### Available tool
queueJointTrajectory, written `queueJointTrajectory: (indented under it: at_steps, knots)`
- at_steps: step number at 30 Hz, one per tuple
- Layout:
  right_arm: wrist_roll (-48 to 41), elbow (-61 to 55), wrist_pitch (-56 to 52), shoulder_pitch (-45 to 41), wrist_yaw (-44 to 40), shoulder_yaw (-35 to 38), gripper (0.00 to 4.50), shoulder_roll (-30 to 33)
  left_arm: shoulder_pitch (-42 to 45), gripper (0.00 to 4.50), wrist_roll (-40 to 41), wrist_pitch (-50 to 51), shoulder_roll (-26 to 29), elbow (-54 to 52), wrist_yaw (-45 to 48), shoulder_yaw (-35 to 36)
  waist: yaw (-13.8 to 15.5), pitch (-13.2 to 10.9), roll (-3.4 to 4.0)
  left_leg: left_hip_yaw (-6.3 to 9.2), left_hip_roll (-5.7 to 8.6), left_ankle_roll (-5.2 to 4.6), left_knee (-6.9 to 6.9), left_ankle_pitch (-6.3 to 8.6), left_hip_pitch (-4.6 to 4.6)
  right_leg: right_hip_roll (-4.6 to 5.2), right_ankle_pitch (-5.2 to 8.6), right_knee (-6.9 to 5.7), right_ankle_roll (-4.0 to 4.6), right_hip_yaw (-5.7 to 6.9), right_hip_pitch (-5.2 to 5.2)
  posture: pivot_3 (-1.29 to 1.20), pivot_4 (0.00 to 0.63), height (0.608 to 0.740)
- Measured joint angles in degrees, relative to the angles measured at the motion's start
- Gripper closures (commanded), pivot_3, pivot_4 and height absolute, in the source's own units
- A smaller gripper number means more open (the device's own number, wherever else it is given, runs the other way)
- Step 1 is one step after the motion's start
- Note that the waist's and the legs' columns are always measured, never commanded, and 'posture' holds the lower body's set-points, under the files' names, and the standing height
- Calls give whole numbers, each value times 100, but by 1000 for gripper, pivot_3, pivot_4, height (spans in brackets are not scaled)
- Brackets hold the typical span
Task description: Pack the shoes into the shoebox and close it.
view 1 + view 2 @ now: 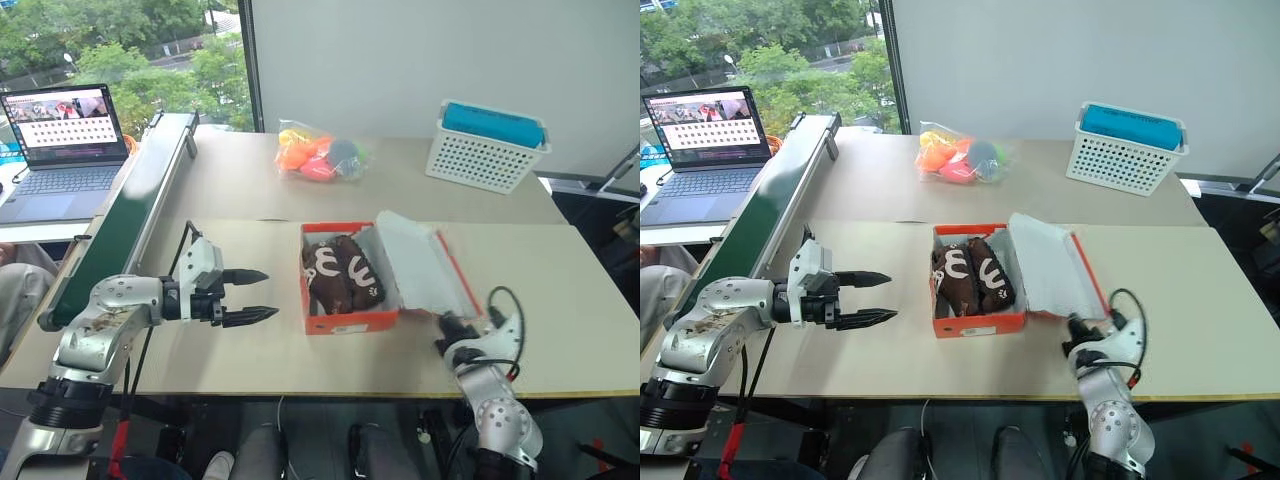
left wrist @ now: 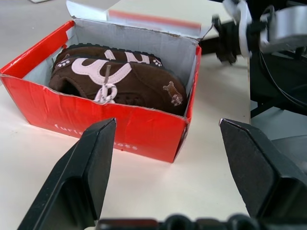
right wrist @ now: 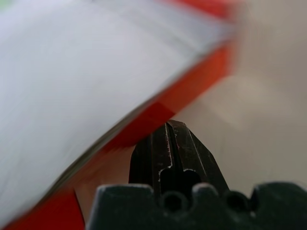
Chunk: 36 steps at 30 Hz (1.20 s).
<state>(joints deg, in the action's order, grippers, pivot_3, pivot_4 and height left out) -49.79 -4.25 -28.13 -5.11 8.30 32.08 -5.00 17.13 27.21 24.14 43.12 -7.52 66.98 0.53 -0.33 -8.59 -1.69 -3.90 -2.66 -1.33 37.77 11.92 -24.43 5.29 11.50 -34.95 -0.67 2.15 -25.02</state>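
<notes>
The orange-red shoebox [image 1: 352, 322] stands open at the middle of the table. Its lid [image 1: 420, 262] lies back to the right, white side up. Both dark brown shoes [image 1: 340, 270] lie side by side inside it, pale laces showing [image 2: 106, 91]. My left gripper [image 1: 270, 293] hovers open to the left of the box, pointing at its side wall [image 2: 96, 124], with nothing between its fingers. My right gripper [image 1: 445, 325] is shut and empty, low by the near right corner of the lid; in the right wrist view its closed tips [image 3: 173, 139] sit just under the lid's orange edge [image 3: 158, 112].
A white lattice basket [image 1: 487, 150] holding a blue item stands at the back right. A clear bag of coloured toys [image 1: 320, 155] lies at the back centre. A green conveyor [image 1: 130, 215] and a laptop [image 1: 65, 140] are on the left.
</notes>
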Motion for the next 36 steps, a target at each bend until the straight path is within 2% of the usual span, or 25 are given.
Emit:
queueJointTrajectory:
  at_steps: [1,5,8,10,13,16,19,21,22,24,25,27,29,32,36]
  knots:
    - [-185,108,116,-82,-45,99,4480,-7,0,856,0,3,0,-11,-3,0,-7,0,0,-1,-3,-28,0,-17,0,-3,-1,-3,1,-1,-1,0,150,740]
    - [-1001,545,325,-391,-574,273,4480,-32,-9,856,0,5,-21,-67,-71,0,-88,-8,14,-6,-18,-32,-1,-19,8,-22,-7,-12,9,-12,-6,0,150,740]
    - [-1545,484,101,-481,-1261,102,4480,-7,-39,856,-1,4,-42,-98,-175,2,-113,-41,67,-6,-20,-33,-2,-19,11,-33,-10,-26,5,-20,-12,0,150,740]
    - [-1731,66,-159,-468,-1794,-262,4480,117,-115,856,-5,4,-47,-140,-252,7,-121,-59,96,-11,-20,-33,-5,-19,10,-39,-24,-31,-19,-32,-20,0,150,740]
    - [-1918,-802,-622,-461,-2644,-959,4480,643,-163,856,-12,4,-69,-186,-386,8,-96,-62,100,-11,-20,-33,-4,-19,10,-44,-25,-28,-24,-31,-17,0,150,740]
    - [-2136,-1251,-937,-339,-3095,-1186,4480,1085,-259,856,-7,17,-69,-250,-522,73,-38,-62,98,-11,-19,-32,-2,-19,9,-41,-25,-21,-23,-26,-13,0,150,740]
    - [-2283,-2046,-1636,-234,-3765,-1713,4480,2344,-610,856,23,177,-56,-498,-746,315,-29,-68,99,-24,-14,-32,-1,-19,7,-25,-6,-20,6,-30,-18,0,150,740]
    - [-1997,-2439,-2025,-587,-4009,-2292,4480,3127,-710,856,32,243,-50,-602,-856,382,-55,-71,88,-31,-16,-32,0,-19,14,-24,-8,-19,7,-31,-18,0,150,740]
    - [-1540,-2478,-2129,-911,-4018,-2739,4480,3367,-727,856,42,245,-50,-687,-905,407,-65,-68,71,-28,-17,-31,0,-19,21,-29,-10,-19,12,-25,-15,0,150,740]
    - [-714,-2250,-2146,-1350,-3883,-3414,4480,3489,-740,856,90,247,-52,-788,-945,432,-50,-68,60,-19,-17,-30,0,-18,19,-32,-10,-17,19,-6,-16,0,150,740]
    - [-82,-1851,-2073,-1727,-3720,-3843,4480,3461,-768,856,111,259,-52,-811,-977,457,-50,-69,58,-21,-17,-29,0,-18,20,-33,-11,-20,23,-6,-22,0,150,740]
    - [807,-1000,-1794,-2309,-3487,-4194,4480,3212,-803,856,127,288,-51,-851,-1021,474,-38,-74,55,-26,-14,-30,0,-19,5,-35,-12,-23,26,-4,-34,0,150,740]
    - [1216,-381,-1503,-2799,-3437,-4272,4480,2864,-825,856,129,323,-58,-861,-1050,480,-37,-76,52,-29,-13,-31,1,-21,-7,-44,-28,-24,-3,-8,-37,0,150,740]
    - [1706,514,-1019,-3444,-3624,-4374,4480,2449,-836,856,129,337,-73,-883,-1105,480,-31,-77,49,-54,-16,-31,4,-20,-19,-51,-47,-23,12,-7,-39,0,150,740]
    - [2284,1634,-778,-3649,-4028,-4680,4480,2231,-905,856,128,347,-75,-900,-1165,495,6,-77,45,-66,-12,-30,6,-19,-23,-40,-48,-18,11,-3,-35,0,150,740]
